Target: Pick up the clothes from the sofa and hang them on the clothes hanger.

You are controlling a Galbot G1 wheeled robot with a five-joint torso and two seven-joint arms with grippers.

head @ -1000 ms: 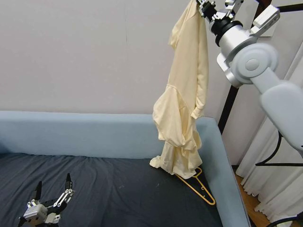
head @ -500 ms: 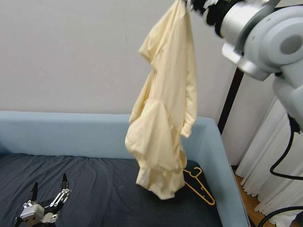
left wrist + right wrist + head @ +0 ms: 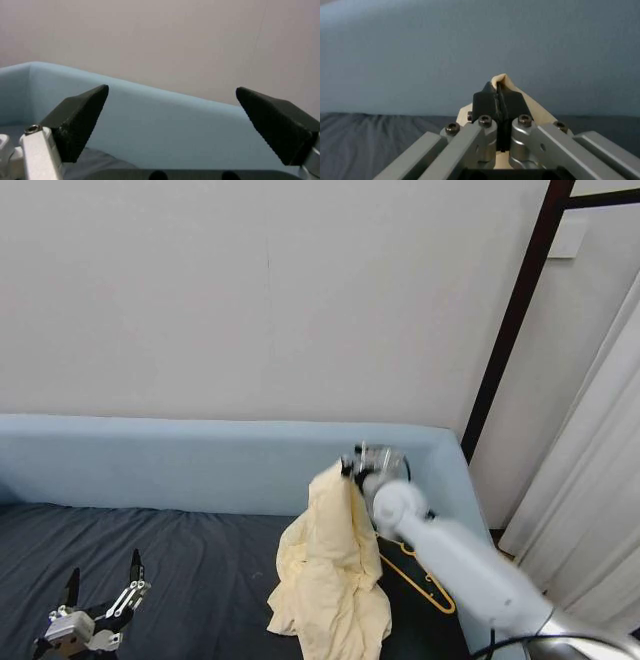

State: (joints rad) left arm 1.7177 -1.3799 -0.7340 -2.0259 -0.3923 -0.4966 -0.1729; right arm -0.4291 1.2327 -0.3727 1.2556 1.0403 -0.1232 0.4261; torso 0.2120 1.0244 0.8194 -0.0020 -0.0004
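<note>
Right hand [image 3: 350, 469] is clamped on the cream garment [image 3: 325, 580] — its lower folds heaped on the sofa [image 3: 200, 465] seat; left hand [image 3: 103, 588] hangs low, spread apart.

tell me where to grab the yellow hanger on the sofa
Likely the exposed corner of the hanger, from straight above: it lies flat on the seat, its hook end hidden behind the arm of the right pincer, shut on the shirt.

Arm status: right engaged, left idle.
Right arm reaches forward and low; right gripper [image 3: 353, 467] has its fingers [image 3: 489, 100] pressed together, pinching the garment [image 3: 330, 580]. Left gripper [image 3: 103, 582] sits low at left, fingers spread wide.
</note>
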